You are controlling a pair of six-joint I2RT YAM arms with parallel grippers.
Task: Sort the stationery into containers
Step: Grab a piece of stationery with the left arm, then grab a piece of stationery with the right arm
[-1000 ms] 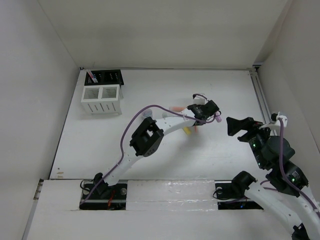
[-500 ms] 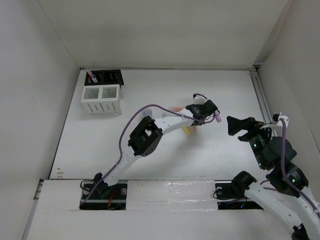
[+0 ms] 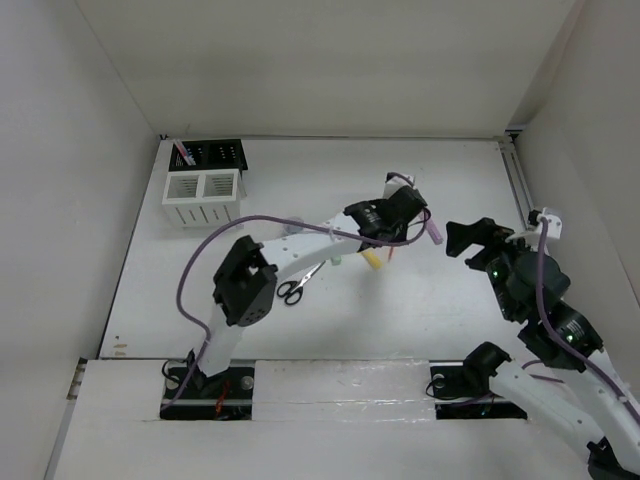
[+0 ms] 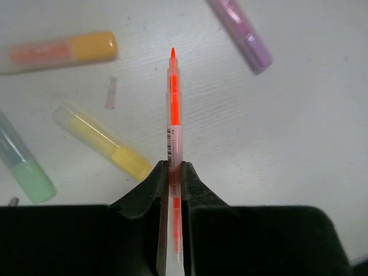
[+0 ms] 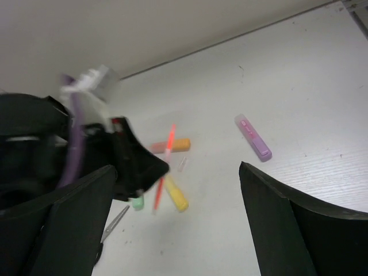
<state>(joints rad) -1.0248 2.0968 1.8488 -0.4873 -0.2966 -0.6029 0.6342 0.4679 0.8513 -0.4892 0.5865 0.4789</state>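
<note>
From above, the left arm (image 3: pixel 300 255) hid most of the marker cluster at mid-table. In the far left corner stood the white slatted organizer (image 3: pixel 203 198), with the black mesh holder (image 3: pixel 222 153) right behind it. A few pinkish-red pens (image 3: pixel 183 153) stuck up from the holder's left end. The right gripper (image 3: pixel 465 240) hung spread wide, holding nothing. The scissors (image 3: pixel 293 288) lay beside the left arm. The left gripper (image 4: pixel 174 172) was pinching the orange-red pen (image 4: pixel 173 109) over the yellow marker (image 4: pixel 109 148), its rear end showing past the fingers. The green marker (image 4: pixel 26 167) was cut off at the edge of the wrist view.
</note>
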